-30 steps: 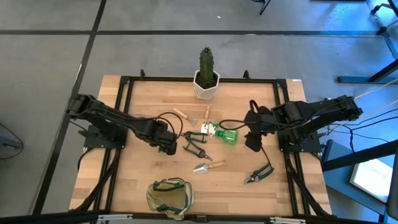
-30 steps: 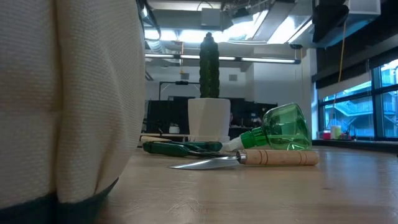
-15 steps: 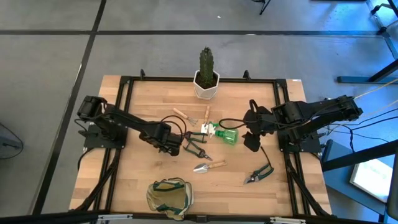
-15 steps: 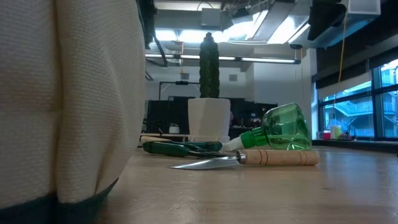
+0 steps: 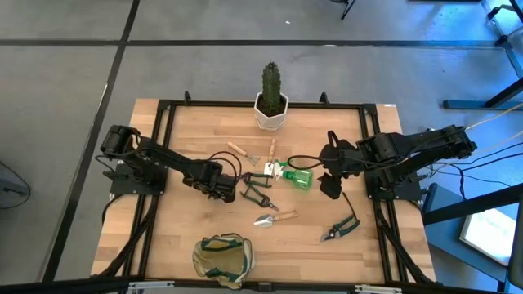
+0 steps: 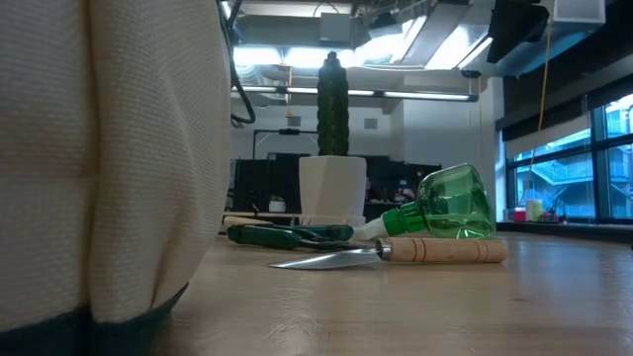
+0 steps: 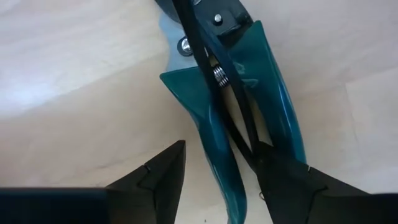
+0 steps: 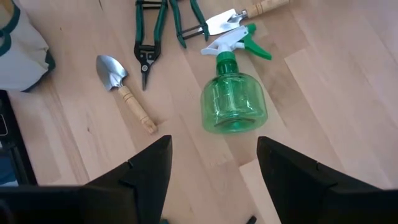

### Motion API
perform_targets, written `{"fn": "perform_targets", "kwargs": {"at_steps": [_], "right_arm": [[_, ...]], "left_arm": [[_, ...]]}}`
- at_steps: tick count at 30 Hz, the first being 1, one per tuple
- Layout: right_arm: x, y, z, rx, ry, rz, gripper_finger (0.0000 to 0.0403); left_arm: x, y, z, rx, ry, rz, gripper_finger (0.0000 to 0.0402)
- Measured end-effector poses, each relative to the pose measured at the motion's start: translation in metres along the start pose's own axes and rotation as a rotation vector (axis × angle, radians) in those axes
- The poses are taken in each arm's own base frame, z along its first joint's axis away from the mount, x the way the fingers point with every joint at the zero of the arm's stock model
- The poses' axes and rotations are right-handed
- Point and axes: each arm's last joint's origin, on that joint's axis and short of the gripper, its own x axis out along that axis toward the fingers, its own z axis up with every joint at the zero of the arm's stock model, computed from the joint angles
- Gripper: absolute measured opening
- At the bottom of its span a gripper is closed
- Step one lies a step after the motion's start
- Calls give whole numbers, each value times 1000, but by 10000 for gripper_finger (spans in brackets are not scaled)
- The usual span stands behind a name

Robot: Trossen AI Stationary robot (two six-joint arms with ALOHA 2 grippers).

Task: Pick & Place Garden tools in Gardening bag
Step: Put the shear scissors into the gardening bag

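Green-handled shears point(image 7: 249, 118) lie flat on table, between left gripper point(image 7: 221, 171) fingers; jaws spread, straddling handles, nothing pinched yet. You want both handles inside before squeezing. Right gripper point(image 8: 211, 165) waits spread, above and right of sprayer point(image 8: 234, 99). Bag point(image 5: 222, 255) well apart.

Looks like an office-type lab from my feed: grey floor point(image 5: 65, 82) with taped lines, exposed ceiling ducts point(image 6: 396, 25), big windows point(image 6: 579, 163), rig table point(image 5: 188, 224) on black frame.
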Motion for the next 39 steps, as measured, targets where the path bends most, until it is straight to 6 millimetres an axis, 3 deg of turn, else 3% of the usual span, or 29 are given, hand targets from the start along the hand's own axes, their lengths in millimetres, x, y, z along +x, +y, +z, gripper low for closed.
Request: {"fn": "perform_targets", "kwargs": {"at_steps": [6,16,21,31,39], "right_arm": [[0,0,0,-18,-3,2,238],[0,0,0,-24,-2,2,238],[0,0,0,-25,-3,2,238],[0,-1,0,-31,-19,-36,238],[0,-3,1,-30,-60,-92,238]], "left_arm": [[1,3,9,-14,-8,15,147],[6,9,24,19,39,6,42],[-1,13,24,47,48,-19,40],[-64,36,20,107,-39,-291,40],[-138,56,5,289,-179,-604,40]]}}
